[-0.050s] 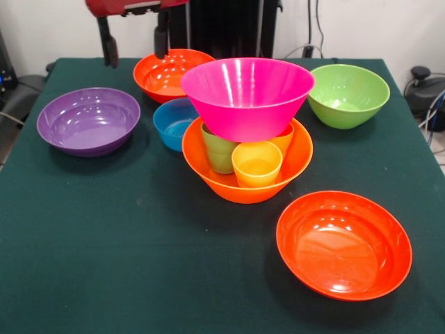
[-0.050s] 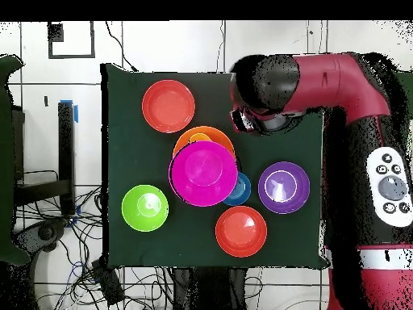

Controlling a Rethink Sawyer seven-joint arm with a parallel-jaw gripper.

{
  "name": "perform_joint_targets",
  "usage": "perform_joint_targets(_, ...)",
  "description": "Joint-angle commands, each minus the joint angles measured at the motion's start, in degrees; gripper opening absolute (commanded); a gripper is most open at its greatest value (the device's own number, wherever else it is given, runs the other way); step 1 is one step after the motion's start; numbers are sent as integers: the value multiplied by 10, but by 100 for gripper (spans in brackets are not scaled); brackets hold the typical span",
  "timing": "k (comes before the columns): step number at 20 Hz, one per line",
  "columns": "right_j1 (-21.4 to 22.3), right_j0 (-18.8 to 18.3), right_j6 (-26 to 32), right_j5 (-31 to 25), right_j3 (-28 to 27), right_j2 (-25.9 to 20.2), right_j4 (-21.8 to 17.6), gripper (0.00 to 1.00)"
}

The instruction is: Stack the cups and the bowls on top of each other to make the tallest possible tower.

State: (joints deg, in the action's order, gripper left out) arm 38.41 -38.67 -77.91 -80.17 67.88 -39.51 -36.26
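Observation:
The tower stands mid-table. Its base is the light orange bowl (image 1: 299, 158) (image 2: 206, 133), holding the green cup (image 1: 218, 154), yellow cup (image 1: 256, 164) and orange cup (image 1: 284, 139) upright. The large pink bowl (image 1: 247, 97) (image 2: 202, 172) rests on the cups' rims. The small blue bowl (image 1: 171, 125) (image 2: 243, 190) sits against the base's left side. My gripper (image 1: 134, 43) hangs high at the upper left, open, with nothing between its fingers. In the overhead view the arm's head (image 2: 260, 101) covers it.
A purple bowl (image 1: 89, 120) (image 2: 283, 186) lies at the left. One red-orange bowl (image 1: 161, 75) (image 2: 240, 231) sits behind the tower, another (image 1: 343, 243) (image 2: 168, 106) at the near right. A lime green bowl (image 1: 348, 95) (image 2: 145, 207) is at the far right.

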Motion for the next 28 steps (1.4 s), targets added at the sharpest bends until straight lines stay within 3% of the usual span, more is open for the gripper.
perform_joint_targets(1,-67,19,232,-37,-63,-16,-56,100)
perform_joint_targets(9,-96,10,248,49,-55,-21,-50,100)
perform_joint_targets(13,-107,11,268,52,-60,-24,-53,100)
perform_joint_targets(28,-118,19,196,50,-83,-6,-49,100)
